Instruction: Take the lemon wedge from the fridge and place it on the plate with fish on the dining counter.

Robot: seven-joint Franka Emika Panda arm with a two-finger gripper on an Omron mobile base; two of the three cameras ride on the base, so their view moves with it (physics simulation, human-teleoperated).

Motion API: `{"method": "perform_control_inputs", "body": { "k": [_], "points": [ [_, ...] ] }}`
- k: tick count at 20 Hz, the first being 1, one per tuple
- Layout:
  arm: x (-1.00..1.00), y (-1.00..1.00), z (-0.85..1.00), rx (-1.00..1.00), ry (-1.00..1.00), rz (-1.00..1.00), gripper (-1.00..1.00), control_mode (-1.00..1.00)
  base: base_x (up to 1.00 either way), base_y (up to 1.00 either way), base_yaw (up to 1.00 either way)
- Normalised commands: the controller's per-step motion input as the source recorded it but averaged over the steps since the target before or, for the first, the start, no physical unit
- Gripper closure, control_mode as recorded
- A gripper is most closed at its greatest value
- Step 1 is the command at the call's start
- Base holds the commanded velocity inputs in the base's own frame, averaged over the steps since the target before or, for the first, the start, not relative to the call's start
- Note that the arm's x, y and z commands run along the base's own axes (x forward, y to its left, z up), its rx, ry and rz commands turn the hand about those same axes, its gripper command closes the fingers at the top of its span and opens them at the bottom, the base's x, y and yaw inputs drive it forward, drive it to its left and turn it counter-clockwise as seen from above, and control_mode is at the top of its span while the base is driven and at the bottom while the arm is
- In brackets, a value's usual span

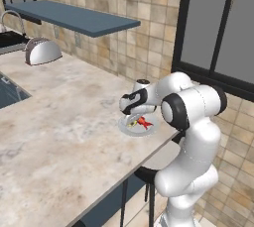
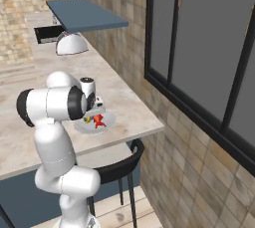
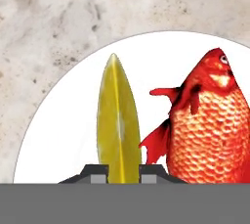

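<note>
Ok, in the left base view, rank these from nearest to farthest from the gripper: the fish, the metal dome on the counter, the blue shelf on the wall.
1. The fish, right under the gripper, on the plate at the counter's near edge.
2. The metal dome, far along the counter toward the upper left.
3. The blue shelf, higher up on the tiled wall, behind the dome.

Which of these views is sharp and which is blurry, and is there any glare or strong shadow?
Hand view: sharp, the fish scales and lemon wedge crisp, no glare on the plate. Both base views: softer, the plate's contents small and coarse; even light, only faint shadows on the dining counter.
</note>
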Motion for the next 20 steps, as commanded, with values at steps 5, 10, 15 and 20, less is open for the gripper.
{"method": "perform_control_inputs", "body": {
  "k": [5,10,15,20],
  "points": [
    [-0.11,0.00,0.57,0.00,-0.10,-0.02,-1.00,-1.00,0.00,0.00,0.00],
    [-0.32,0.00,0.90,0.00,-0.11,-0.04,-1.00,-1.00,0.00,0.00,0.00],
    [-0.85,-0.02,0.45,0.00,-0.31,-0.03,-1.00,-1.00,0.00,0.00,0.00],
    [-1.00,-0.24,-0.20,-0.04,-0.13,-0.14,-1.00,-1.00,0.00,0.00,0.00]
  ]
}}
